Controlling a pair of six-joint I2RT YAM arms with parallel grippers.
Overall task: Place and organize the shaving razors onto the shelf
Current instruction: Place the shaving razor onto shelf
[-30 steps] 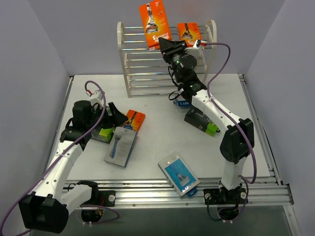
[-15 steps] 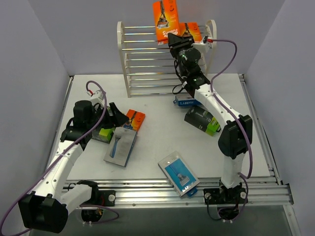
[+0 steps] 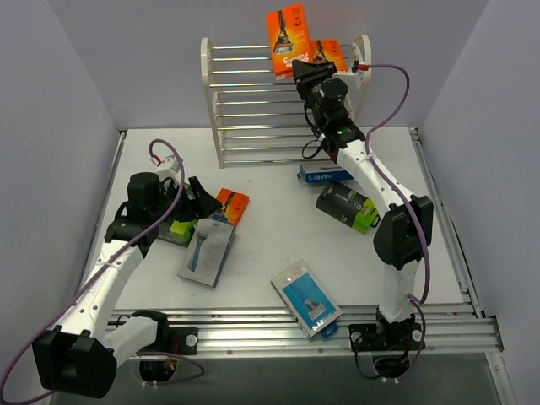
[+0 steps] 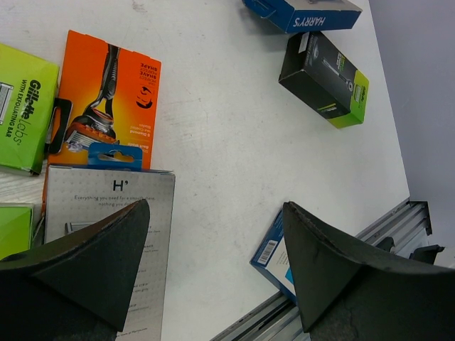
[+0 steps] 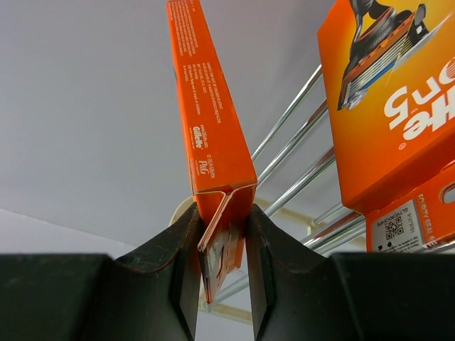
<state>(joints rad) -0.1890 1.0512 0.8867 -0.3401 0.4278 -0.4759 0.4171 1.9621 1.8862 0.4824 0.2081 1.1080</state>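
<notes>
Right claw point(image 5: 222, 227): nearly closed, pinching the lower edge of the held orange card point(image 3: 286, 29). The card stands above your claw with its long axis close to vertical, just over the top rods of the shelf point(image 3: 253, 101).

Key relation: the placed orange card point(image 3: 327, 52) rests at the right end of the top tier, just to the right of the held one. In the wrist view you see the held card edge-on and its neighbour face-on, near each other but apart. Judgement: your free slot lies left of the neighbour. Lower along the card's long axis and keep off the neighbour's left edge.

Room: the top rods run bare leftward to the left side panel point(image 3: 205, 51). The right end is crowded by the neighbour and the right side panel point(image 3: 364, 51).

Left claw point(image 3: 196, 192): spread wide with nothing in it, well above the counter point(image 3: 270, 236). Under it lie the third orange card point(image 4: 106, 99), the grey pack point(image 4: 106, 234) and a lime-green box point(image 4: 25, 106).

Your left arm is nearer that cluster. The blue Harry's pack point(image 3: 325, 175) and the black-and-lime box point(image 3: 346, 208) lie by your right arm. The blue window pack point(image 3: 306, 297) sits close to the near counter edge, so you have little margin there.
</notes>
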